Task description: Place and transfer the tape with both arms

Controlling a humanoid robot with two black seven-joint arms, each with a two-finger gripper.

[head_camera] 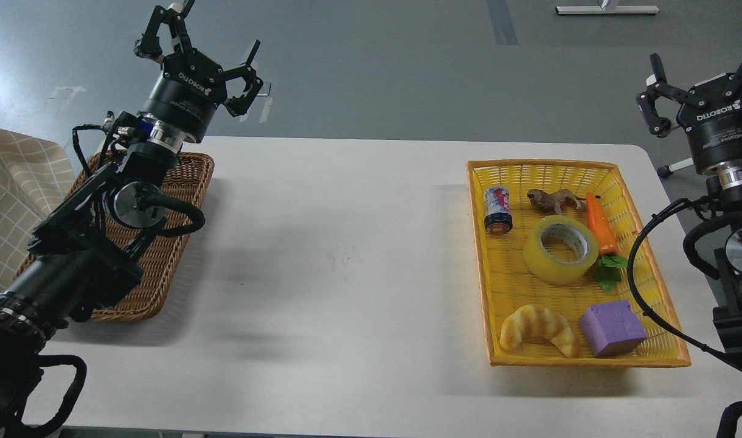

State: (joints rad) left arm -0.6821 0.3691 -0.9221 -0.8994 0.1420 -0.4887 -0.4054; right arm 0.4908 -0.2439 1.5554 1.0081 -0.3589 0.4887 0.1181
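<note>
My left arm's thick black base cut off bottom-left, its gripper (210, 64) spread open, brown wicker tray (182, 201) half hidden behind it, yellow tape roll (559, 258) in yellow plastic basket (590, 165), my right gripper (705, 70) open, partly cropped.

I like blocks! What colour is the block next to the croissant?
Purple, clearest in the head view.

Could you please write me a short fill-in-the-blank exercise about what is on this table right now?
1. The tape lies in the ____ basket.
2. The purple block sits just right of the ____.
3. The left gripper is raised above the far end of the ____ wicker basket.
4. Both the left gripper and the right gripper are ____, holding nothing.

Missing words: yellow; croissant; brown; open
</note>
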